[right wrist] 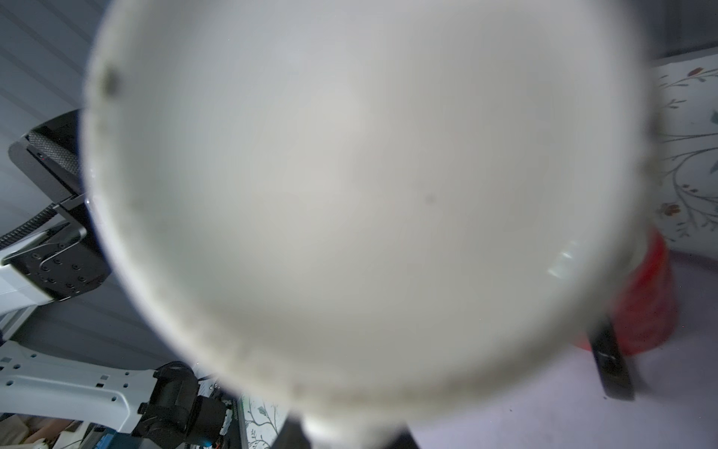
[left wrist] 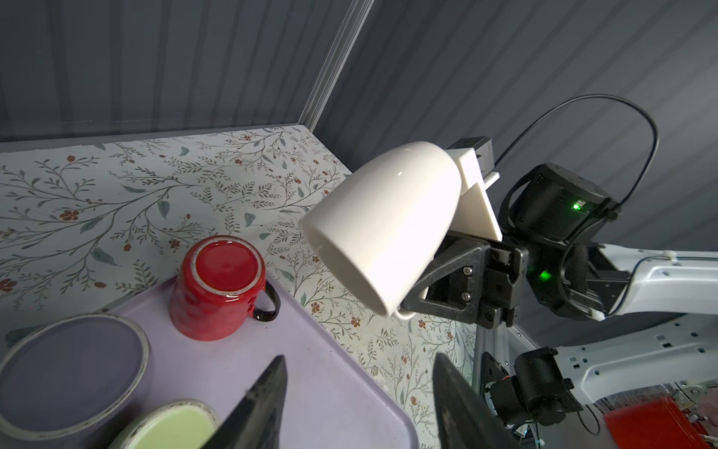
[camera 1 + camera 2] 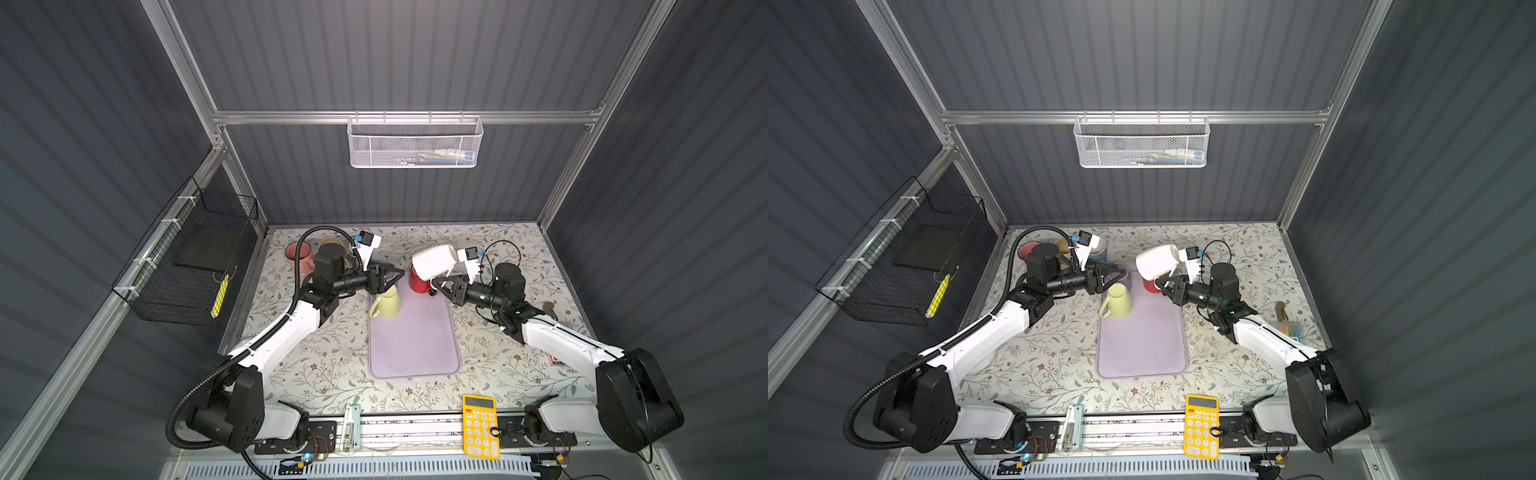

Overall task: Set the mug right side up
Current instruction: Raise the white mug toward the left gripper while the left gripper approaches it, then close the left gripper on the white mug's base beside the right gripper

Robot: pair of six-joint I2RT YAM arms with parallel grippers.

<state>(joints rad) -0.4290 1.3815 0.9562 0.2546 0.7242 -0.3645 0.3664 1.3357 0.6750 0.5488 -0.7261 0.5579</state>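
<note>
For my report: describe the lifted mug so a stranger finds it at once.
On the flowered table lies a lilac mat. Above its far right corner, the jaws of the right arm hold a white mug. Only this mug is airborne and tilted.

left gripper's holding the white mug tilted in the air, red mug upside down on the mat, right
No: it is the right gripper holding the white mug, seen in the left wrist view. The red mug is upside down on the mat.
</note>
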